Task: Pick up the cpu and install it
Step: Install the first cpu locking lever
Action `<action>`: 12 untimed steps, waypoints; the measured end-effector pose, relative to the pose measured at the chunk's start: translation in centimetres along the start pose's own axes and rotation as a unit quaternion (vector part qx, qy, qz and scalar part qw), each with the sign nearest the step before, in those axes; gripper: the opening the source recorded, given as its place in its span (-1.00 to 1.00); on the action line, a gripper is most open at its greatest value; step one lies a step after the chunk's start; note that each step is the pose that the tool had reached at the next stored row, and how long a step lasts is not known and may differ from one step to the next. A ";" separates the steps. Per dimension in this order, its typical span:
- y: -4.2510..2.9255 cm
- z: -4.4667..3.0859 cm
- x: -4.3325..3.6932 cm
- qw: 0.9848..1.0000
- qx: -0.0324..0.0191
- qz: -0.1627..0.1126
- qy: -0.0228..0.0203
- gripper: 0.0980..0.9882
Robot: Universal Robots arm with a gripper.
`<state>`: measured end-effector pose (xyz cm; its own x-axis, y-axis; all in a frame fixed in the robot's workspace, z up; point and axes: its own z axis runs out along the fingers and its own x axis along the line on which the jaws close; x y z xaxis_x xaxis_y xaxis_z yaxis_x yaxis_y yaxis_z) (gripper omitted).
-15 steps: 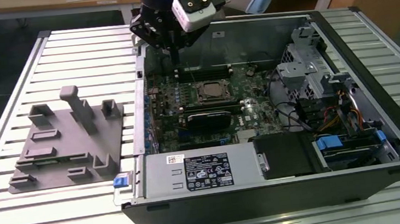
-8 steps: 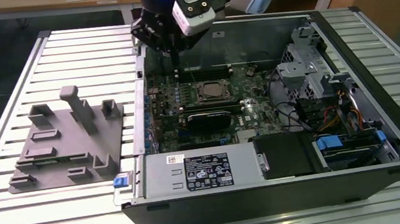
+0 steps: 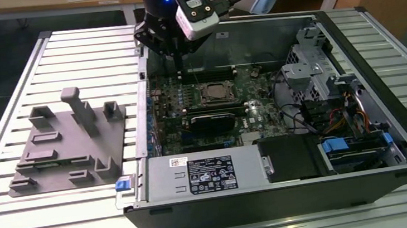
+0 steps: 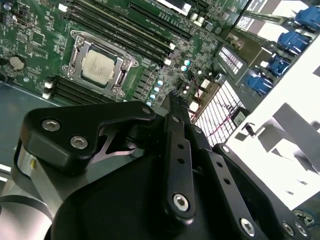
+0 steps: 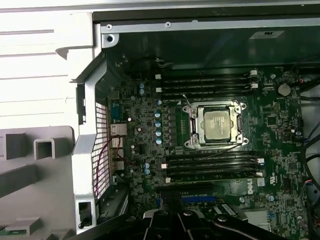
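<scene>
The cpu [image 3: 216, 92] [image 4: 98, 66] [image 5: 218, 124], a small square chip with a silvery top, lies flat inside the metal-framed socket [image 5: 195, 127] on the green motherboard [image 5: 140, 150] of the open computer case. My gripper [image 3: 179, 66] [image 4: 176, 96] [image 5: 182, 214] hangs above the board, near the case's back wall toward the exterior view's left, a short way off from the socket. Its black fingers are shut together with nothing between them. It touches neither the chip nor the socket.
Long memory slots [image 5: 210, 82] run on both sides of the socket. A black heatsink block [image 3: 215, 123] sits in front of it, then the power supply [image 3: 202, 173]. Drive cages with blue clips [image 3: 356, 144] fill the exterior view's right. A grey fixture [image 3: 65, 144] stands on the table outside the case.
</scene>
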<state>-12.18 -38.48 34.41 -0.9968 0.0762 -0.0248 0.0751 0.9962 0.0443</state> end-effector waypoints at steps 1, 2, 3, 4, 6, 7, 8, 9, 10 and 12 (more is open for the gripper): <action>0.00 0.01 0.00 1.000 0.000 0.000 0.000 -0.98; 0.00 0.03 0.00 1.000 0.000 0.000 0.000 -0.98; 0.00 0.05 0.00 1.000 0.000 0.000 0.000 -0.98; 0.01 0.08 0.00 1.000 0.000 0.000 0.000 -0.98; 0.02 0.13 0.01 1.000 0.000 0.000 0.000 -0.98; 0.05 0.21 0.02 1.000 0.000 0.000 0.000 -0.98; 0.10 0.36 0.03 1.000 0.000 0.000 0.000 -0.98; 0.20 0.55 0.03 1.000 0.001 0.000 0.000 -0.98; 0.28 0.74 0.04 1.000 0.001 0.000 0.000 -0.98; 0.53 1.12 0.04 1.000 0.001 0.000 0.000 -0.98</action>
<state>-12.15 -37.90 33.32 -0.9968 0.0762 -0.0250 0.0751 0.9963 0.0428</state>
